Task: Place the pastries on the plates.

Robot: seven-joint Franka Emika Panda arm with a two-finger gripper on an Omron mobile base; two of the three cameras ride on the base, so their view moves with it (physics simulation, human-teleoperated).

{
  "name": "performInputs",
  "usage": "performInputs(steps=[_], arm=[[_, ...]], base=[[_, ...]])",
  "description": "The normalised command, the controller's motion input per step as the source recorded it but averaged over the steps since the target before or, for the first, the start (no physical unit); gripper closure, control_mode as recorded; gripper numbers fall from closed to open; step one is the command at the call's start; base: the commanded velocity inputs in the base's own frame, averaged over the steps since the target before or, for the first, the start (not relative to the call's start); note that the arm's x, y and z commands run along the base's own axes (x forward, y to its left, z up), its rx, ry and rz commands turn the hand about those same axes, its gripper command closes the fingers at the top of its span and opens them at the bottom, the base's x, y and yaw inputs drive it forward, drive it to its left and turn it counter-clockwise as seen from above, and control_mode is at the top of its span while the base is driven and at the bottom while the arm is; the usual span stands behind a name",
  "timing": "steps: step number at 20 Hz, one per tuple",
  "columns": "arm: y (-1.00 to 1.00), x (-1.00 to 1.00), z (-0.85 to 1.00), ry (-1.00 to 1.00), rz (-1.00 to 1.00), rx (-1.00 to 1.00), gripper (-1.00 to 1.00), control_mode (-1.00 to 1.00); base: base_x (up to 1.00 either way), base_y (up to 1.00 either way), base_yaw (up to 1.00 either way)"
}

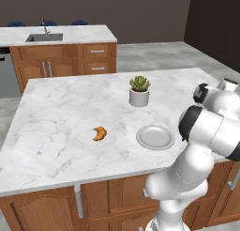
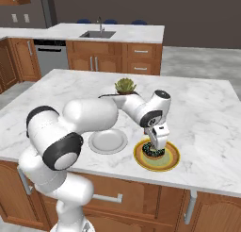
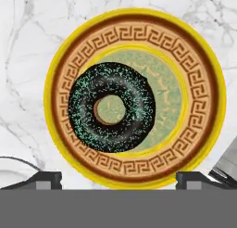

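The chocolate-glazed sprinkled donut [image 3: 83, 106] lies flat on the yellow-gold plate [image 3: 134, 39], a little off its centre. In the right base view the donut [image 2: 153, 152] and its plate [image 2: 172, 161] sit near the island's front edge. My gripper [image 2: 156, 140] hangs straight above the donut, pointing down. In the hand view the gripper [image 3: 119, 178] is open, its fingertips [image 3: 44, 178] spread wide and apart from the donut. The light grey plate [image 1: 155, 137] lies bare to the left of the yellow one. The orange croissant [image 1: 99, 133] rests on the marble further left.
A white pot with a green succulent [image 1: 139, 96] stands behind the grey plate. The marble island's front edge [image 1: 70, 180] runs close to both plates. A second counter with a sink [image 1: 44, 37] stands beyond the island.
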Motion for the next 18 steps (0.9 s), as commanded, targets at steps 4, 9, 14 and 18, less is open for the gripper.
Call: performInputs(steps=[4,9,14,18], arm=[[1.0,-0.26,0.95,0.05,0.23,0.0,-1.0,-1.0],[1.0,-0.14,0.35,-0.01,0.26,0.0,-1.0,-1.0],[1.0,-0.02,0.09,-0.06,0.22,0.0,-1.0,-1.0],[1.0,0.0,0.05,-0.09,0.24,0.0,-1.0,-1.0]], base=[[0.0,0.0,0.0],[0.0,0.0,0.0],[0.0,0.0,0.0],[0.0,0.0,0.0]])
